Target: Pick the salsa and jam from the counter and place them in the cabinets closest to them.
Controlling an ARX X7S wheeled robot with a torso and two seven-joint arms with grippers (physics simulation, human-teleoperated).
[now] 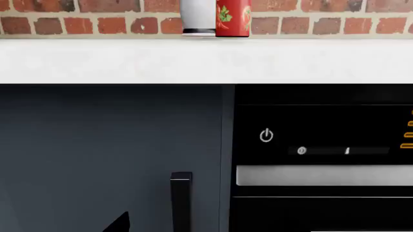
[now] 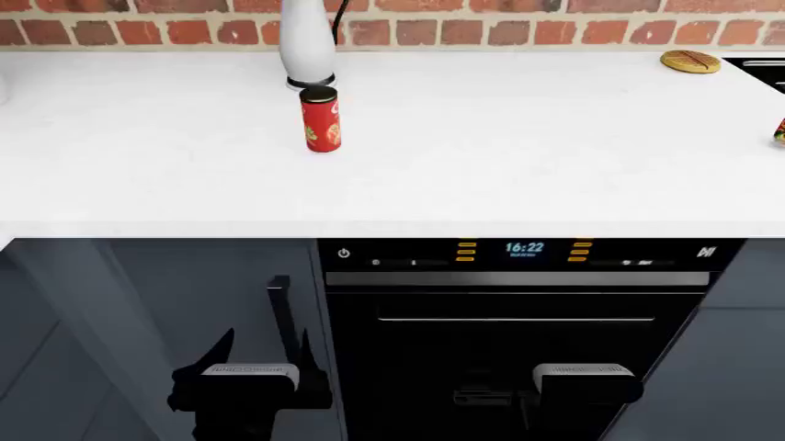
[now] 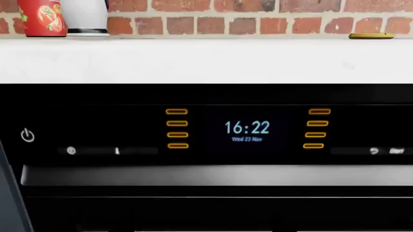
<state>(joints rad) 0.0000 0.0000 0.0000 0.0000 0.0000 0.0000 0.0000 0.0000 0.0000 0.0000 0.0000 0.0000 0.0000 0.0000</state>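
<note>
White counter, upright salsa jar, red item edge-cropped.

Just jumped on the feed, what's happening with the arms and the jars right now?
Nothing is held at this moment. Both arms hang low in front of the oven and the cabinet beside it, below the white counter. The left gripper looks open; the right gripper is mostly hidden, so I cannot tell its state. A red jar stands upright on the counter beside a white jug near the brick wall. Another red item peeks in at the counter's right edge, along with a flat round brown thing.
</note>
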